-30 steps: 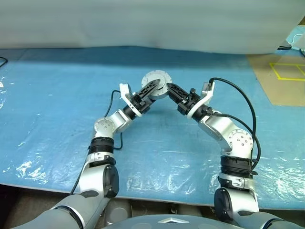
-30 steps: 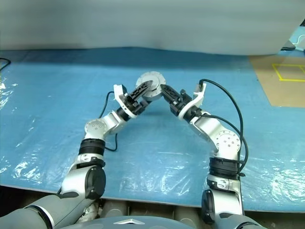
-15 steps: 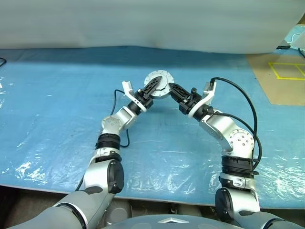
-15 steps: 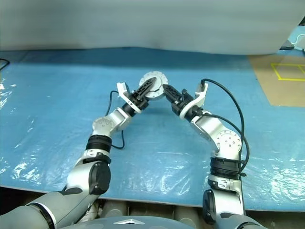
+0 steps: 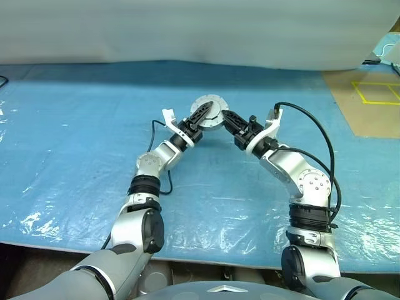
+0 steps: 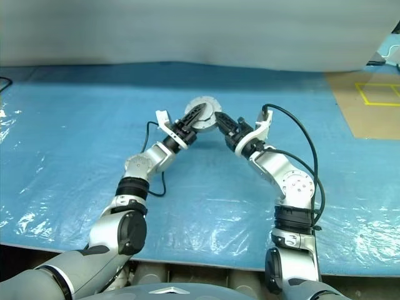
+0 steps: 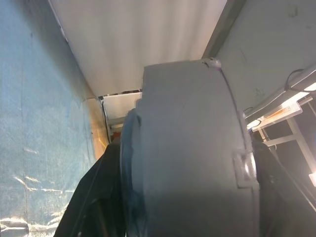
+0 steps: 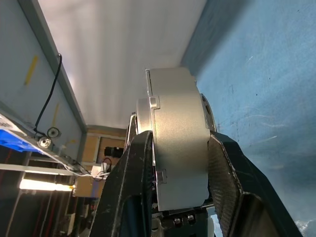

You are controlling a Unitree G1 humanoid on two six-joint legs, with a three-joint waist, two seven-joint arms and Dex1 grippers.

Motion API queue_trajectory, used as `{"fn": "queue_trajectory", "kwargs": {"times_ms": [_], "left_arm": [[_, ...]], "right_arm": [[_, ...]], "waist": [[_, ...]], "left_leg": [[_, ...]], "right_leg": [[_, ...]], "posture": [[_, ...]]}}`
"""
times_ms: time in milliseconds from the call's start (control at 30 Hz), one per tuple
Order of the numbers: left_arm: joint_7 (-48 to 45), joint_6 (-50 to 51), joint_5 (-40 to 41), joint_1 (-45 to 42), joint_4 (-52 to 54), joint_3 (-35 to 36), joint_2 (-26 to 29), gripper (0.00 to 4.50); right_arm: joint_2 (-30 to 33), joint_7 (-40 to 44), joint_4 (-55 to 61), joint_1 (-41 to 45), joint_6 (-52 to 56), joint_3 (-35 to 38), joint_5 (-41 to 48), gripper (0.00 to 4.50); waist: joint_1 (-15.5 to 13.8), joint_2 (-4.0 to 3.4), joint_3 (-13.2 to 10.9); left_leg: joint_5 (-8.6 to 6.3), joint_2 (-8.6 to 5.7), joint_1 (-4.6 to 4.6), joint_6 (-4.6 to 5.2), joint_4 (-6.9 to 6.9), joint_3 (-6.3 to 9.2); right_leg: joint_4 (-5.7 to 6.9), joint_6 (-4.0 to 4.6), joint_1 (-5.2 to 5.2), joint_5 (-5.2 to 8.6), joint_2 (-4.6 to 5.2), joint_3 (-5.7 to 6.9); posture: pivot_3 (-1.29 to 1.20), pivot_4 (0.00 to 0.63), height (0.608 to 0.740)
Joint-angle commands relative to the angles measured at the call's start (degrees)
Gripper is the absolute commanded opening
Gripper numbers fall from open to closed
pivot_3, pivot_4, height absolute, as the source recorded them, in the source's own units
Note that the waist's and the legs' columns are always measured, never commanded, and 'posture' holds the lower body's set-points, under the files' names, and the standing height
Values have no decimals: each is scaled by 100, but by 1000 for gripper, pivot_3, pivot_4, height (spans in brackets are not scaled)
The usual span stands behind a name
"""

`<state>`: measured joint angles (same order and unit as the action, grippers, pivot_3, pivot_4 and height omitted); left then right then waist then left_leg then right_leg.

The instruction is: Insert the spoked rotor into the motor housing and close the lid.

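Looking down over the arms, you see both grippers meet at one round grey part, held in the air above the blue plastic sheet that covers the bench, about midway between its left and right edges and nearer the far edge than the near one.

The left gripper reaches up and to the right, its black fingers clamped on the motor housing from the lower left. In the left wrist view the grey rim fills the space between those fingers, one finger on each flat side.

The right gripper reaches up and to the left, meeting the housing at its lower right edge. In the right wrist view its two fingers straddle the housing's rim, one on each flat face; you cannot tell whether they press on it or stand just off it.

The housing lies flat in the air, its round flat face turned up, so its axis runs roughly upright. You cannot make out the spoked rotor separately.

Beyond the far edge runs a pale wall.
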<state>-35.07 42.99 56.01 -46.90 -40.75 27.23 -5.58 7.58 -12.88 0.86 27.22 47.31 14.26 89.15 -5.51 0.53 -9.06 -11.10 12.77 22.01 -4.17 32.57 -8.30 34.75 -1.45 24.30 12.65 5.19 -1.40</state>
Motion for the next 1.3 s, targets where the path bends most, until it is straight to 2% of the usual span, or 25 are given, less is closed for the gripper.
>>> {"fn": "queue_trajectory", "kwargs": {"times_ms": [33, 100, 367, 533, 733, 1033, 1067, 1100, 1200, 1300], "left_arm": [[93, -90, 102, -139, 236, 120, 64, 2486], [130, -274, 62, -210, 200, 176, 95, 2486], [136, -795, 126, -632, 137, 582, 638, 2486], [633, -2319, -523, -924, -819, 891, 1513, 2486], [990, -3297, -1168, -1030, -2020, 883, 2219, 2486], [1188, -3786, -1759, -906, -2874, 802, 2156, 2486], [1206, -3803, -1798, -891, -2919, 809, 2154, 3153], [1209, -3804, -1831, -879, -2950, 817, 2162, 3360], [1528, -3842, -2014, -816, -3040, 793, 2305, 4406], [1699, -3867, -2067, -757, -3067, 886, 2575, 4458]], "right_arm": [[-24, 393, 448, 217, -16, -35, 47, 2878], [8, 369, 367, 244, 75, -65, 67, 3565], [61, 315, 210, 259, 149, -48, -56, 3565], [297, 511, 304, 167, 79, -116, -686, 3565], [585, 959, 473, 99, 64, -267, -1444, 3565], [519, 1256, 349, 278, 89, -260, -2015, 3565], [496, 1248, 347, 264, 99, -256, -2060, 3606], [469, 1236, 346, 252, 107, -249, -2100, 3606], [413, 1227, 380, 180, 136, -243, -2231, 3606], [377, 1262, 417, 128, 156, -247, -2345, 3606]], "waist": [[-2, 0, 0], [-8, 0, 0], [-5, 2, -1], [13, 2, -1], [-51, 9, -3], [-180, 14, -6], [-174, 14, -6], [-169, 14, -6], [-151, 12, -5], [-89, 11, -5]], "left_leg": [[0, 0, -1, 0, 0, 0], [0, 0, 2, 0, 0, 0], [0, 0, 4, 0, 5, 6], [0, 0, 3, 0, 8, 7], [0, 0, 19, 0, 7, 18], [0, 3, 78, -1, 57, 83], [1, 3, 83, -1, 64, 96], [1, 3, 84, -1, 68, 106], [1, 3, 69, -2, 73, 113], [0, 3, 29, -3, 69, 113]], "right_leg": [[0, 0, 0, 0, 0, 0], [-1, 0, 0, 0, 0, 0], [1, -1, 0, -1, -1, 2], [1, -5, 0, -3, -2, 2], [-6, -8, 0, -4, -2, 16], [3, -6, -1, -4, 4, 78], [7, -4, -2, -5, 3, 85], [11, -3, -4, -5, 3, 93], [14, -1, -22, -5, 5, 98], [12, 1, -52, -6, 6, 98]], "posture": [[0, 150, 740], [0, 150, 740], [0, 150, 740], [0, 150, 740], [0, 150, 740], [0, 150, 740], [0, 150, 740], [0, 150, 740], [0, 150, 740], [0, 150, 740]]}}
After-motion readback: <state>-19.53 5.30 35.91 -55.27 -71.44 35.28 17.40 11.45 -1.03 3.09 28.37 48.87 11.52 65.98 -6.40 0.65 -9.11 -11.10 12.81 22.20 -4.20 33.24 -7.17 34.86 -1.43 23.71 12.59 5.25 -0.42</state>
